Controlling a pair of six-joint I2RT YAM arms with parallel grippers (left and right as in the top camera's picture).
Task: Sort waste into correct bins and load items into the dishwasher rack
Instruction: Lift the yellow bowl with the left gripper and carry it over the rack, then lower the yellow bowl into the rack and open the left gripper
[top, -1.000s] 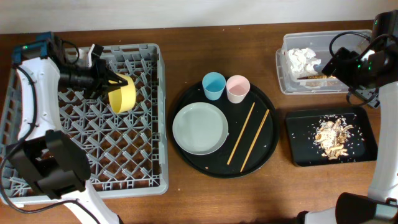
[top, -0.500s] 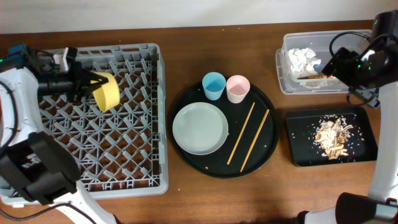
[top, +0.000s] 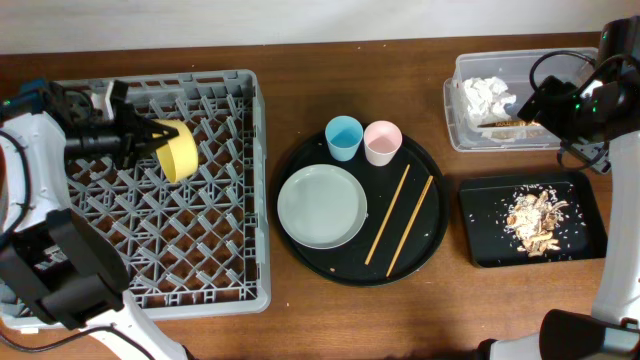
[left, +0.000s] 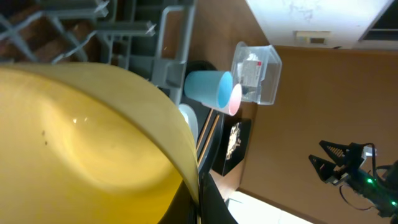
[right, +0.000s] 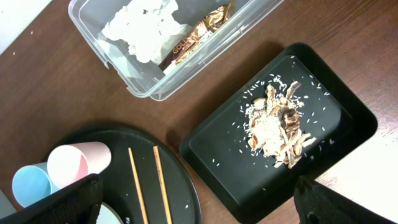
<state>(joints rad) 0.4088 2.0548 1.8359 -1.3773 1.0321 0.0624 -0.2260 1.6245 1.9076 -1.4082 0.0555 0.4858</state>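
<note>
Over the upper right part of the dishwasher rack (top: 200, 262), at about 1 o'clock from its centre, I see the yellow bowl (top: 180, 150). It is tipped on its side, and I cannot tell if it touches the pegs. The left gripper (top: 150, 138) holds it by the rim, with the jaws closed tight on the wall of the bowl. In the left wrist view the inside of the bowl fills the lower left of the picture, and one dark finger (left: 208, 202) lies against its edge.

At 3 o'clock from the rack lies the round black tray (top: 432, 175). On it, the blue cup (top: 343, 137) and the pink cup (top: 382, 142) stand touching at 12 o'clock. The grey-green plate (top: 322, 207) lies at 8 o'clock and the two chopsticks (top: 400, 220) lie side by side at 4 o'clock.

At 2 o'clock from this tray is the clear tub (top: 458, 125), with white napkins (top: 487, 97) and the gold-brown wrapper (top: 508, 127) inside. At 6 o'clock from the tub is the shallow black tray (top: 478, 200), which carries the food scraps (top: 535, 220).

The right gripper (right: 198, 193) hangs above the tub with its jaws wide apart, and it holds nothing.
</note>
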